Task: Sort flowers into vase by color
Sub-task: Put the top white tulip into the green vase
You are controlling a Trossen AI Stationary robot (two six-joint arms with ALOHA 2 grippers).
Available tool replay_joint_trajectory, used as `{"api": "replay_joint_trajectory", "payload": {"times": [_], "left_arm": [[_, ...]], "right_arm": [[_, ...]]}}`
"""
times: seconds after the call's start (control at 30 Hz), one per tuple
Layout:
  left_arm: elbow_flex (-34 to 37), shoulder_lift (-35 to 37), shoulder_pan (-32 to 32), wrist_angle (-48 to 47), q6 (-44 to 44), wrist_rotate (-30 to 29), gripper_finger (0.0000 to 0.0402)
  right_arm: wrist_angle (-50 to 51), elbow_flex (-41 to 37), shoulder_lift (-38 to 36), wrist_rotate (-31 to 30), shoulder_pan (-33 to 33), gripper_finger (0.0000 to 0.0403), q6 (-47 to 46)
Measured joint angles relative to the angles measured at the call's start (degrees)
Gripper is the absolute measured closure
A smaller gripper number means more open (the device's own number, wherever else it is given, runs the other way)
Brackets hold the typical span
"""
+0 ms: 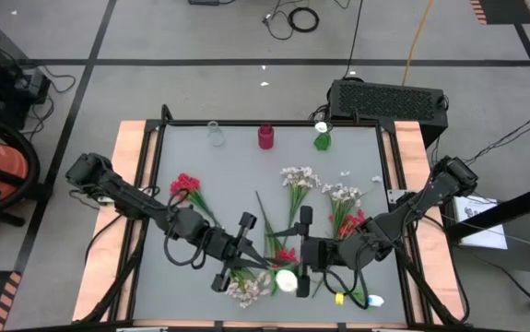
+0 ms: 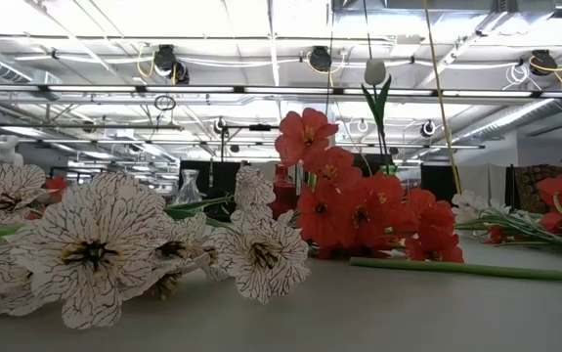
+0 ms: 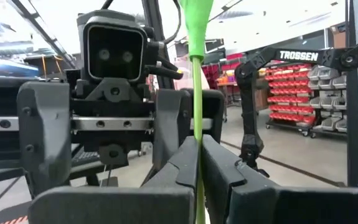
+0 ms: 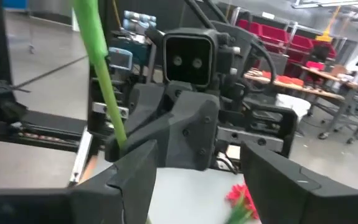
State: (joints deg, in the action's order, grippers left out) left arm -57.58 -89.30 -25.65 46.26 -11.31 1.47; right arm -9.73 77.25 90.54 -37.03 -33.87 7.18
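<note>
left gripper [image 3: 198, 163] pinches a green stem [image 3: 197, 93] upright near the table's front; right gripper [image 4: 197, 177] faces it, fingers wide.

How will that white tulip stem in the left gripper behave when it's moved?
Probably fairly stiff: the white tulip stem stands straight above the left gripper pinching it. Likely light, since the thin stem carries its bud high without drooping. It may pivot, being held at one narrow spot.

Left gripper [image 1: 257, 260] fingers closed, right gripper [image 1: 288, 251] fingers spread, facing each other near front-centre
</note>
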Motion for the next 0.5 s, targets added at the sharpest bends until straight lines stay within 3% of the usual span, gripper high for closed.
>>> {"api": "replay_joint_trajectory", "payload": {"times": [0.5], "left_arm": [[-0.04,1.01,-0.57,-0.70,-1.07,5.48,0.0388]], "right_arm": [[-6.76,0.00,-0.55,3.43,-3.25,0.0181,1.92]]}}
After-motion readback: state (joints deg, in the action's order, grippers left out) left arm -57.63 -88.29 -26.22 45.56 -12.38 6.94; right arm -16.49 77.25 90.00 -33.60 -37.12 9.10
